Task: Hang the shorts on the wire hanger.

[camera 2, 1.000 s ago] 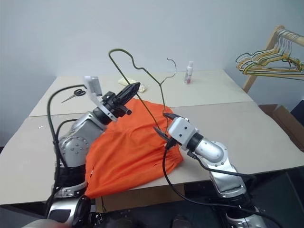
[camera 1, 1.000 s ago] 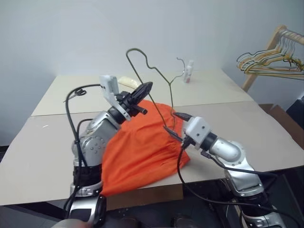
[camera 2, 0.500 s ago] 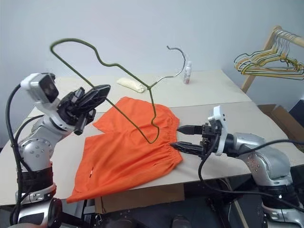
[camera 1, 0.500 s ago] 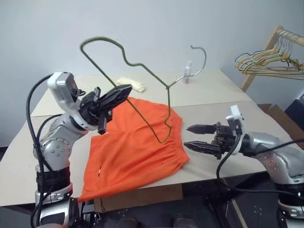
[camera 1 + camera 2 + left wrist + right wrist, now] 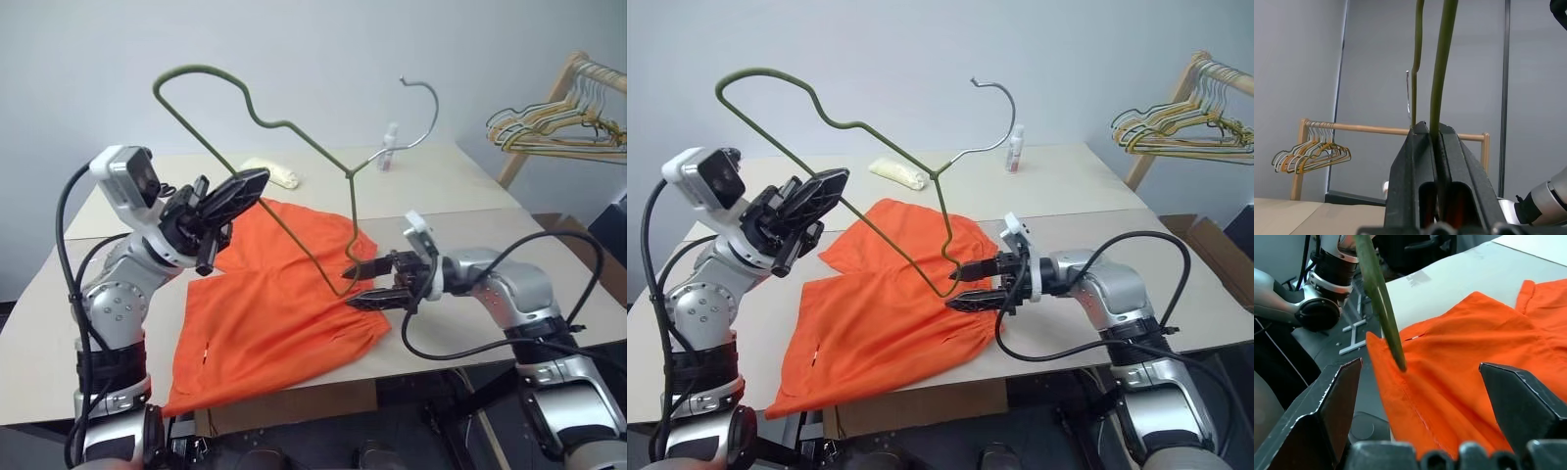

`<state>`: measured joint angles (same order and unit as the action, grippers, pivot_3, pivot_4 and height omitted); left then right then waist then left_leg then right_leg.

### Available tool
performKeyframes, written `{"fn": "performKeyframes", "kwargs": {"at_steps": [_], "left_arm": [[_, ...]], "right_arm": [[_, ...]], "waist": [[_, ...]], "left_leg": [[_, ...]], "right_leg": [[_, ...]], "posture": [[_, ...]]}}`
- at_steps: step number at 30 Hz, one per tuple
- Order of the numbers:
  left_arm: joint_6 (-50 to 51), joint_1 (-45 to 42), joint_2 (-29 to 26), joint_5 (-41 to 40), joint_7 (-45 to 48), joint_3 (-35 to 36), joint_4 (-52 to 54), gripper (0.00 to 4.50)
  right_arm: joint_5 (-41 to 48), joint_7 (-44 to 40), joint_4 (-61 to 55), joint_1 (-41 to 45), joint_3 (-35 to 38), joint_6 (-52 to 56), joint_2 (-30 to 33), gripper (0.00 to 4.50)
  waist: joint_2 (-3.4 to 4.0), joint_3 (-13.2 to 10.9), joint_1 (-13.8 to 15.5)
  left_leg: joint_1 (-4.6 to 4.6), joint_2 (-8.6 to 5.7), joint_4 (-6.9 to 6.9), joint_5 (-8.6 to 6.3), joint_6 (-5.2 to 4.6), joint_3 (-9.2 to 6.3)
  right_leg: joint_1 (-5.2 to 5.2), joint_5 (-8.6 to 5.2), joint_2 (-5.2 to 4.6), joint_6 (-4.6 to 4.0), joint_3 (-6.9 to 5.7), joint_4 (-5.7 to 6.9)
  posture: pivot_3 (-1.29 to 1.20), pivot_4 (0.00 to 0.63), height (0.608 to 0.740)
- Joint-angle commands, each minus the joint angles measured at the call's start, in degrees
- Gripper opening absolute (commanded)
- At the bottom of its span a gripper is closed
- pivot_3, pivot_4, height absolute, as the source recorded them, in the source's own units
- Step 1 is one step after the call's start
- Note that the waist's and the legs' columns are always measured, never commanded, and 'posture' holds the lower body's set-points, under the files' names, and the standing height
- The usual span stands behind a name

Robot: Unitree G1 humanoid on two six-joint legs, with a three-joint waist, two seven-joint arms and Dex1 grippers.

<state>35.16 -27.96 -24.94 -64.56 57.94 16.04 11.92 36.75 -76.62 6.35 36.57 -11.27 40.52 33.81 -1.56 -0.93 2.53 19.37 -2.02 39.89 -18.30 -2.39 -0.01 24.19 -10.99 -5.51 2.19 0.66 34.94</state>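
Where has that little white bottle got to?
The small bottle stands at the table's far edge near the wall, right of centre in the head views, just beyond the wire hanger's hook.

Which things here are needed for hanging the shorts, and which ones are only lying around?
Needed for the job:
- shorts, flat on the table
- wire hanger, held up by the left tool
- right tool, open at the waistband

Lying about:
- small bottle
- pale yellow item
- bunched hangers on the wooden rack

Shorts (image 5: 279,313): matt orange woven cloth, gathered and puckered at the waistband. Wire hanger (image 5: 284,127): thin coated metal, bare only at the hook, dull olive-grey, smooth. Table (image 5: 470,181): flat matt beige board. Left gripper (image 5: 235,193) and right gripper (image 5: 377,284): black matt plastic fingers.
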Motion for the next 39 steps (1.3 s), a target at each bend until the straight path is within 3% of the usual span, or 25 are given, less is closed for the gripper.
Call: {"fn": "performKeyframes", "kwargs": {"at_steps": [1, 3, 7, 17, 18, 23, 32, 39], "left_arm": [[-1.26, -0.45, 0.32, 0.09, -0.3, 0.08, 1.52, 0.0], [-1.39, -0.38, 0.57, 0.18, -0.31, -0.01, 1.48, 0.0], [-1.6, -0.44, 1.3, 0.49, -0.23, -0.51, 1.29, 0.0], [-2.7, 0.22, 2.4, 2.38, -0.2, -1.36, 0.61, 0.0], [-2.61, 0.44, 2.26, 2.86, -0.4, -1.68, 0.11, 0.0], [-2.3, 1.14, 1.48, 7.28, -1.35, -4.74, -1.85, 1.3], [-4.05, 6.06, -6.12, 26.0, 0.5, -17.44, -5.2, 4.31], [-12.03, 11.24, -11.22, 34.29, 4.44, -19.73, -0.96, 4.45]], "right_arm": [[0.67, -1.3, -1.14, 2.61, 1.15, 0.82, -0.56, 4.48], [0.8, -1.23, -1.27, 3.13, 1.44, 1.28, -0.92, 4.48], [0.69, -1.58, -1.38, 3.49, 1.44, 2.09, -1.06, 3.59], [1.11, -1.72, -2.02, 2.88, 2.39, 2.79, -1.3, 0.02], [1.15, -1.72, -2.16, 2.79, 2.6, 2.86, -1.37, 0.02], [1.63, -0.71, -2.53, 2.41, 3.96, 3.01, -2.0, 0.0], [5.83, 6.36, -6.56, -2.12, 12.07, 7.89, -0.26, 0.0], [6.42, 8.87, -10.67, -16.48, 19.61, 14.07, 12.57, 0.0]], "waist": [[0.0, 0.0, 0.1], [0.0, 0.0, 0.12], [0.0, 0.0, 0.04], [0.01, 0.0, -0.04], [0.0, 0.0, -0.08], [0.01, 0.0, -0.02], [0.03, 0.0, -0.01], [0.07, -0.03, 1.14]], "left_leg": [[0.02, 0.0, 0.0, 0.0, 0.0, 0.0], [0.02, 0.0, 0.0, -0.01, 0.01, -0.02], [0.02, 0.0, -0.01, -0.01, 0.03, -0.01], [0.02, 0.0, -0.01, -0.02, 0.03, -0.01], [0.02, 0.01, -0.02, -0.02, 0.03, -0.01], [0.01, 0.0, -0.02, -0.03, 0.04, -0.01], [0.03, -0.01, -0.09, -0.04, 0.03, -0.01], [0.27, 0.0, -0.09, -0.16, -0.16, -0.04]], "right_leg": [[0.02, 0.0, -0.01, 0.0, 0.0, 0.0], [0.01, 0.0, -0.01, 0.0, -0.01, -0.01], [0.03, 0.0, -0.01, 0.0, -0.01, 0.0], [0.04, 0.0, -0.01, 0.0, -0.01, 0.0], [0.06, 0.0, 0.0, 0.0, -0.01, 0.0], [0.04, 0.0, 0.0, 0.0, -0.01, 0.0], [0.07, 0.0, 0.01, 0.0, -0.01, -0.02], [0.2, 0.0, -0.15, 0.0, -0.08, -0.12]], "posture": [[0.1, 0.0, 0.74], [0.09, 0.0, 0.74], [0.09, 0.0, 0.74], [0.09, 0.0, 0.74], [0.09, 0.0, 0.74], [0.09, 0.0, 0.74], [0.08, 0.0, 0.74], [0.08, 0.0, 0.74]]}}
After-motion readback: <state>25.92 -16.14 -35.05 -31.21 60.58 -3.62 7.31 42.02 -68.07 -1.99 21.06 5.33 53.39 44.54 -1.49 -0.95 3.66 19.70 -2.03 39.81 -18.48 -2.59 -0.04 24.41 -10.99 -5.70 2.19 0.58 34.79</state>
